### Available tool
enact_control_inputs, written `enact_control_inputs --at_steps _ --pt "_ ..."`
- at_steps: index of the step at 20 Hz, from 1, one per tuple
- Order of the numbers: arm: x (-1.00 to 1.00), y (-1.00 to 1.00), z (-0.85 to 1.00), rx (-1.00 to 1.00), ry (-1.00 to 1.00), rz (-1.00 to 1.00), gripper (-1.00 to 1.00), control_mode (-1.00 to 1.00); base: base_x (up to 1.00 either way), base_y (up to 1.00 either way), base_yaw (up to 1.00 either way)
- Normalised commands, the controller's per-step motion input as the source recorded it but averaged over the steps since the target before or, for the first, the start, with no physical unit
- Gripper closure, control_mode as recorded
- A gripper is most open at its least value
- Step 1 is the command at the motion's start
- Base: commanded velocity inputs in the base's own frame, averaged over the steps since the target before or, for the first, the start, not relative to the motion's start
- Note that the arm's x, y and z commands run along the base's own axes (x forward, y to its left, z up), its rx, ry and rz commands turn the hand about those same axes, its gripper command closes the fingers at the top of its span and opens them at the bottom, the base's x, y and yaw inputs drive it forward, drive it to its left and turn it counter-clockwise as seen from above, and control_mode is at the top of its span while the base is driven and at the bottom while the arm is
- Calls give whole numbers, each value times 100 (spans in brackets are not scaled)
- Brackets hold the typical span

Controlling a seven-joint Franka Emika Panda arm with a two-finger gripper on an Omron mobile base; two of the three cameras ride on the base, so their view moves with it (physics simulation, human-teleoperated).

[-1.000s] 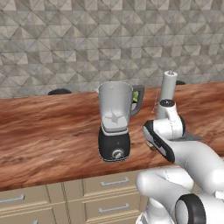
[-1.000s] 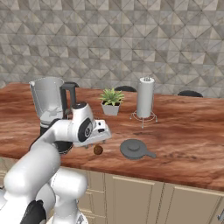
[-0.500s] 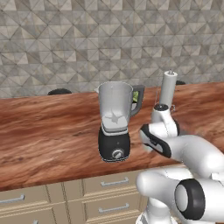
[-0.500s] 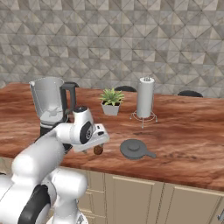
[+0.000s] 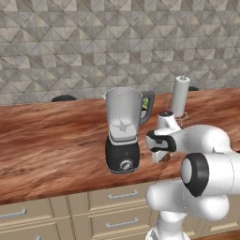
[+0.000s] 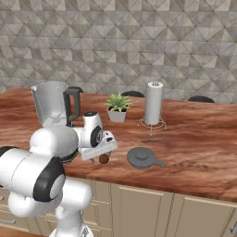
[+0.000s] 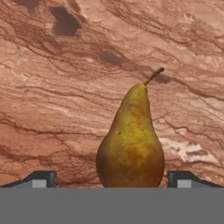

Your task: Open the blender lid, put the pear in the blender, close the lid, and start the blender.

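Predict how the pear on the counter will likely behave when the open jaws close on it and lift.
The pear lies on its side on the counter; being rounded and tapered, it could roll if nudged. Its smooth skin may slip between the jaws. It looks small beside the blender, so probably light.

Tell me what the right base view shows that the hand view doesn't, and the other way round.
Right base view alone: the blender with its jar open, the lid lying on the counter, a paper-towel roll and a small plant. Hand view alone: the pear's stem and the two fingers standing wide on either side of the fruit, not touching it. Both share the pear on the counter.
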Motion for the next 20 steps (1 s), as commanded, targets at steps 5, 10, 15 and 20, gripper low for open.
enact_control_inputs --at_steps 5,10,15,20 --pt "18 0 -24 0 2 3 -100 -100 0 0 0" --pt "-18 -1 -63 0 3 2 100 -100 0 0 0" --pt "-38 0 -35 0 2 0 100 -100 0 0 0" --pt "-56 0 88 0 -13 1 100 -100 0 0 0"
